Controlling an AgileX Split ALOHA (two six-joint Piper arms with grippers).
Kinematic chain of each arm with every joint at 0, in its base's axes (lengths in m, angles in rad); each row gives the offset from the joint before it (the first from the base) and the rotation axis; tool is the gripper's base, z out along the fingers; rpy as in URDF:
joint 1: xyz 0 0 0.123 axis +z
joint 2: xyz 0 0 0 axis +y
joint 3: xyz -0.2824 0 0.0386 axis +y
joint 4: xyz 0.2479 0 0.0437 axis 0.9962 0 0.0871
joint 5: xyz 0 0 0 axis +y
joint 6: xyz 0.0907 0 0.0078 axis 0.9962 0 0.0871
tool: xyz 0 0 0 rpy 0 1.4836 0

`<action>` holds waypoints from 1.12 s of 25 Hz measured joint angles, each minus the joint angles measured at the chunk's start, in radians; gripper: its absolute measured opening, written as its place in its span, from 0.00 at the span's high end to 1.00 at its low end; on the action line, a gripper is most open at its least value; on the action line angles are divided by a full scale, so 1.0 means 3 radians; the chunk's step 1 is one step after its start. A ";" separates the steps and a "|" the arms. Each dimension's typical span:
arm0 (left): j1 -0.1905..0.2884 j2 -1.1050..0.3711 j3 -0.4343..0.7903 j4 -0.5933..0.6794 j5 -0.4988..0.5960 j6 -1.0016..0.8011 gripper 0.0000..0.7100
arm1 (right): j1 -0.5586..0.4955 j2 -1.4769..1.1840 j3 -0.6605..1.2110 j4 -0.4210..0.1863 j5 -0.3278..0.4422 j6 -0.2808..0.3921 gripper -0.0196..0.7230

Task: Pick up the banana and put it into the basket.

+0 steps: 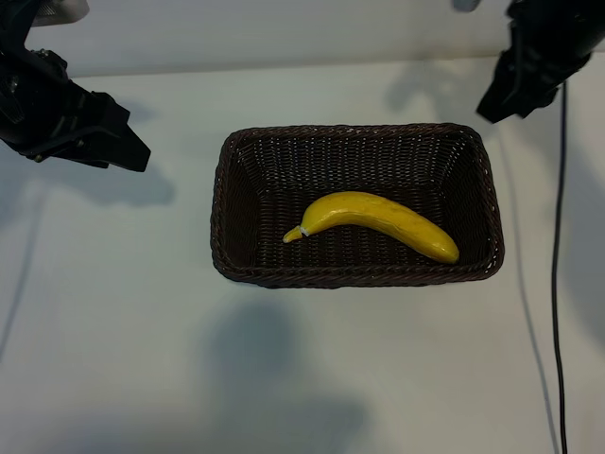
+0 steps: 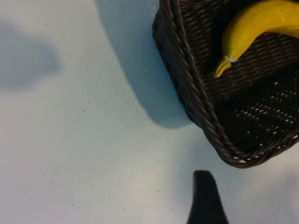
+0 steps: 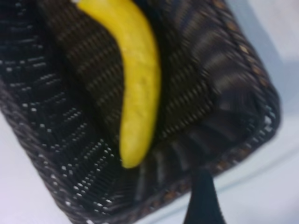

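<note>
The yellow banana (image 1: 378, 222) lies flat inside the dark brown wicker basket (image 1: 227, 189) in the middle of the table. Its stem end points toward the left arm's side. My left gripper (image 1: 128, 147) hangs over the bare table to the left of the basket, open and holding nothing. One dark finger (image 2: 206, 198) shows in the left wrist view, apart from the basket's corner (image 2: 233, 156), with the banana's stem (image 2: 223, 67) beyond. My right gripper (image 1: 493, 102) is raised off the basket's far right corner, open and empty. The right wrist view has one finger (image 3: 202, 200) by the basket rim (image 3: 261, 126), near the banana (image 3: 138, 84).
A black cable (image 1: 558, 284) runs down the right side of the white table (image 1: 113, 322). The arms' shadows fall on the tabletop in front of and beside the basket.
</note>
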 joint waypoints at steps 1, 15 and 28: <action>0.0000 0.0000 0.0000 0.0000 0.0000 0.0000 0.29 | -0.0054 -0.0008 0.0000 0.0011 0.0001 0.0000 0.30; 0.0000 0.0000 0.0000 0.0000 0.0000 0.0003 0.29 | -0.0445 -0.0028 0.0000 0.0151 0.0012 0.0060 0.30; 0.0000 0.0000 0.0000 0.0000 0.0000 0.0007 0.29 | -0.0445 -0.0201 0.0434 0.0301 0.0024 0.0038 0.33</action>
